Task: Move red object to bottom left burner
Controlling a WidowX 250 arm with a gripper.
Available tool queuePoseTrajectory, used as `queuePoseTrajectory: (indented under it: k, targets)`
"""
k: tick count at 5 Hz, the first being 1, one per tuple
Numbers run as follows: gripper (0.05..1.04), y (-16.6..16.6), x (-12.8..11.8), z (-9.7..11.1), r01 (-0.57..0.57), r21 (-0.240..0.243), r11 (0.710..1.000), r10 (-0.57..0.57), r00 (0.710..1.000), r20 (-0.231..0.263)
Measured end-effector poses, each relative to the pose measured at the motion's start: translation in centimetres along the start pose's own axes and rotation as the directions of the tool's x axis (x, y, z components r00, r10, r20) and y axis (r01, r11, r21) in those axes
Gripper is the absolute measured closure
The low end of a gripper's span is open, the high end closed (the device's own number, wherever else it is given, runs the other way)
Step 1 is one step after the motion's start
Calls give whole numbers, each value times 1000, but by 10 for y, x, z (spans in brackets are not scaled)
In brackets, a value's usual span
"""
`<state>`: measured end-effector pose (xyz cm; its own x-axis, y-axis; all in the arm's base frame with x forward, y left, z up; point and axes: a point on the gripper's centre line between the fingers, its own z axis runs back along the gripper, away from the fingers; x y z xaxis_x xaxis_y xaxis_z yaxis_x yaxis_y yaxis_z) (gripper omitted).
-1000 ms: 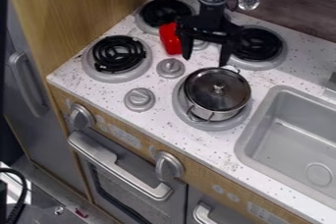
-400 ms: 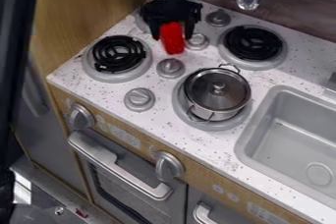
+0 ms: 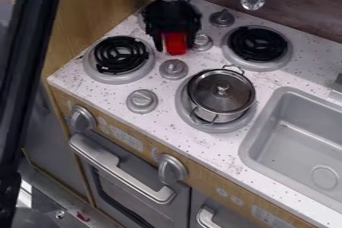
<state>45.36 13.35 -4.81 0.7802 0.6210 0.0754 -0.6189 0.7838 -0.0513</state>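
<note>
Black gripper (image 3: 175, 48): hangs at the back of a toy stove, its two fingers spread astride the red object; no squeeze on it can be made out.
Red object (image 3: 176, 44): sits between the fingers, partly hidden by the gripper, beside a small knob (image 3: 202, 41).
Handling: likely light and fairly stiff, with little about it that seems fragile; its smooth-looking sides could slip if pinched off-center.
Where to take hold: probably across the two opposite sides already facing the fingers, low enough for a firm bite before any lift.
Bottom left burner (image 3: 120, 56): the destination, a black coil in a gray ring, lies near the gripper, toward the camera and to its left in view, with no pot on it.
Metal pot (image 3: 224, 116): stands toward the camera and to the right of the gripper, on another burner (image 3: 215, 127), under a dark see-through lid (image 3: 207, 95); its contents cannot be told.
Sink (image 3: 247, 139): a gray basin well apart from the gripper, beyond the pot, a round drain (image 3: 325, 177) in its floor.
</note>
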Motion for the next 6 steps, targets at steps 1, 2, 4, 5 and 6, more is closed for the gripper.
queuePoseTrajectory:
  k: [1,2,4,5,6]
  targets:
    - [137,-1,-4,-7,-7,-8,1000,7,1000,-20]
    - [333,5,-5,-9,23,28,999,-23,1000,-6]
    - [335,25,6,41,215,81,973,-226,963,151]
    - [335,57,-7,54,313,110,943,-327,933,149]
    - [335,89,-16,59,326,124,937,-342,929,141]
